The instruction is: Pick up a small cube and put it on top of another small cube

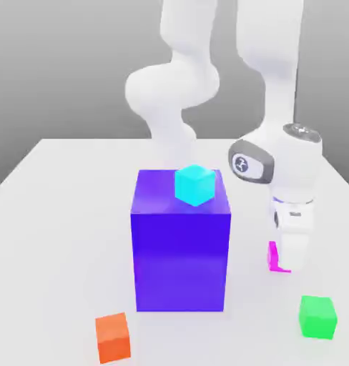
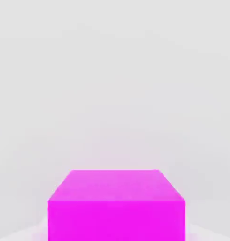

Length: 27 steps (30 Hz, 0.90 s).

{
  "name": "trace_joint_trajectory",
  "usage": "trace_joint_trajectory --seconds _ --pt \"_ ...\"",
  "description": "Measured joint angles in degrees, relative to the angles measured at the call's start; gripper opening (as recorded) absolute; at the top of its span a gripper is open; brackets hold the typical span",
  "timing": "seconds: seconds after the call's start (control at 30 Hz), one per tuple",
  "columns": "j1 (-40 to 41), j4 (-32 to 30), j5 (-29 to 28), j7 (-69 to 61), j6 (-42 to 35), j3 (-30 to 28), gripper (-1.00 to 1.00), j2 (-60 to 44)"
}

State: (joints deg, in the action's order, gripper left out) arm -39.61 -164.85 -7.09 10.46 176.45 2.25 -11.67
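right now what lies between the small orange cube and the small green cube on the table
In the exterior view, only bare pale tabletop lies between the small orange cube and the small green cube.

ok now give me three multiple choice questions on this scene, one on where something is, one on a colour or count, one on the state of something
1. Where is the cyan cube?
A) on the white table
B) on top of the large blue block
C) on the orange cube

2. How many small cubes are there, counting the magenta one?
A) two
B) four
C) six

3. What state is the magenta cube in?
A) stacked on the green cube
B) lying on the large blue block
C) at the gripper, not stacked on another cube

1: B, the cyan cube sits on the upper face of the large blue block.
2: B, cyan, magenta, orange and green make four.
3: C, the magenta cube is down by the gripper, apart from the other cubes.
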Motion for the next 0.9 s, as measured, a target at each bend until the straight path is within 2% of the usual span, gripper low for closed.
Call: trace_joint_trajectory --seconds 0.2,0.33,0.4,0.6,0.67,0.77,0.8,0.9 --pt "1.2 -1.9 6.8 -4.8 -9.7 3.3 -1.00 11.6" --pt "-1.9 4.7 6.4 -4.5 -15.3 -0.4 -1.00 10.7" --pt "1.6 8.7 6.5 -4.5 -18.0 -2.4 -1.00 9.3" --pt "5.0 21.1 7.4 -5.0 -26.1 -4.1 -1.00 4.9" --pt "5.6 23.7 7.8 -5.3 -26.1 -4.4 -1.00 2.4" --pt "5.9 24.8 8.4 -5.7 -21.4 -4.3 -1.00 -3.4" --pt "6.0 24.9 8.6 -5.8 -19.9 -4.2 1.00 -5.0" --pt "6.0 24.9 8.6 -5.8 -19.9 -4.2 1.00 -5.0"
